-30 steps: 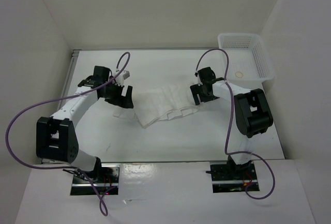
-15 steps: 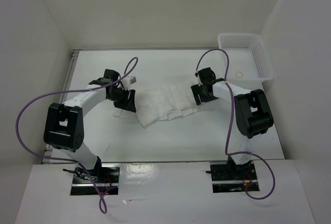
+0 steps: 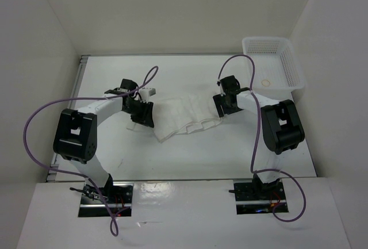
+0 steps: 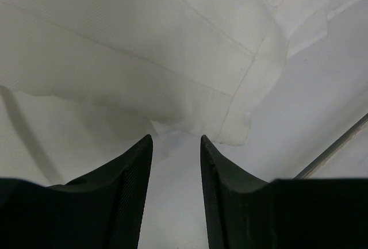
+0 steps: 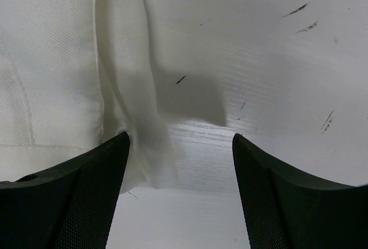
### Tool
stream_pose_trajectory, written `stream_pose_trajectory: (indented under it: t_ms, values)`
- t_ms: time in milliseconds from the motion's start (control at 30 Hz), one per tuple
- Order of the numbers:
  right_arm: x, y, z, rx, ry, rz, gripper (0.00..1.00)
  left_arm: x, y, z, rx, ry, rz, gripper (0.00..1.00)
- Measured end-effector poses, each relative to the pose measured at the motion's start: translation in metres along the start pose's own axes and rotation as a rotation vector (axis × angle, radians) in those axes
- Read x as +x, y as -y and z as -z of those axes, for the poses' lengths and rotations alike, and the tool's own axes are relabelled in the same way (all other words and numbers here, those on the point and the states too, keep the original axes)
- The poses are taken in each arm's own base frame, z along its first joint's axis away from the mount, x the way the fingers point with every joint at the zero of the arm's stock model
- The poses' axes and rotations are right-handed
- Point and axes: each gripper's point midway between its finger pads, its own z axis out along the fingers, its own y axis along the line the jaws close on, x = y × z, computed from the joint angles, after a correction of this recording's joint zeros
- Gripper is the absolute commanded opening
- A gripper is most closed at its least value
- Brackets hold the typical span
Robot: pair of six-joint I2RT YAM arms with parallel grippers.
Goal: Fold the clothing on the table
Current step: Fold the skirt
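— Jaws of the left gripper [image 4: 175,140]?
— Parted by a narrow gap, with bare table [image 3: 190,151] showing between the tips. Pinched nothing, so far as could be made out.

— And just past those tips?
— Met the clothing [image 4: 172,59] at once: a hemmed corner touching the tips or all but touching them, the rest spreading off to the right of the scene.

— Jaws of the right gripper [image 5: 179,137]?
— Spread wide and empty. Straddled the opposite hem, with the fabric edge inside the gap on one side and bare table on the other.

— Lay of the garment overall?
— Stretched flat mid-table, long axis running left to right, right end tipped a little toward the far side. Sat between the two grippers, one at each short end.

— Nearer arm?
— Neither by much; both were right at an edge. Looked better lined up on the left, tips squarely at a corner.

— What did the coming move hang on?
— Likely on each pair biting its own end, reaching inward along that long axis.
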Motion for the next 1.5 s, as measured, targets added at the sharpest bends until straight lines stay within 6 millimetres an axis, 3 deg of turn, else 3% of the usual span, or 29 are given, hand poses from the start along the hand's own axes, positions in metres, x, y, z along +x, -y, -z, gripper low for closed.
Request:
stream_pose_trajectory:
  t_ms: [233,900,1033,1233,1500]
  values:
    - [0.000,0.000,0.000,0.000,0.000,0.000,0.76,0.004,0.015,-0.007,0.026,-0.024,-0.037,0.49]
    - [0.000,0.000,0.000,-0.001,0.004,0.011,0.76,0.020,0.008,-0.026,0.033,-0.101,0.019,0.51]
    - [0.001,0.000,0.000,-0.001,0.003,0.014,0.75,0.019,0.008,-0.027,0.035,-0.103,0.026,0.46]
    - [0.001,0.000,0.000,-0.004,0.004,0.015,0.75,0.018,0.008,-0.028,0.035,-0.103,0.028,0.23]
    - [0.002,-0.001,0.000,-0.009,0.003,0.019,0.74,0.001,0.011,-0.021,0.035,-0.078,0.006,0.05]
